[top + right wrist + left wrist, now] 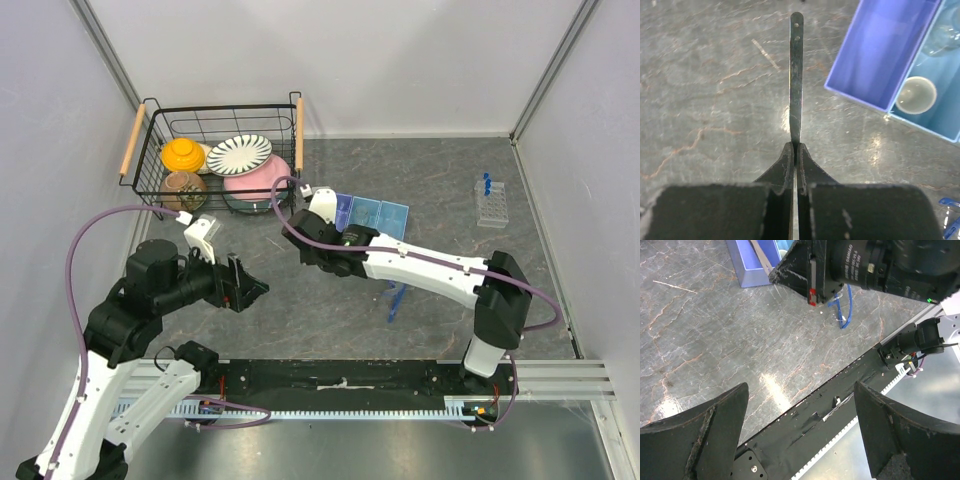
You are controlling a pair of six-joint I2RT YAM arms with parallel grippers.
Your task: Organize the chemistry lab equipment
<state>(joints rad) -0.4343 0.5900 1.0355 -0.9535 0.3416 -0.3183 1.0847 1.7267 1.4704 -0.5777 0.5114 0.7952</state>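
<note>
The thin metal tweezers are being pinched at their end by the right claw (796, 150), in the middle of the wrist view. From above they cannot be made out. The blue tray (880, 55), upper right, is being cut off. The left claw (800, 410) is being held spread apart.

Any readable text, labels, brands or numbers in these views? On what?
No text reads clearly.
White lettering on the right arm's black motor housing, left wrist view: too blurred to read.
No markings visible on the metal tweezers, blue trays, tube rack or wire basket.
</note>
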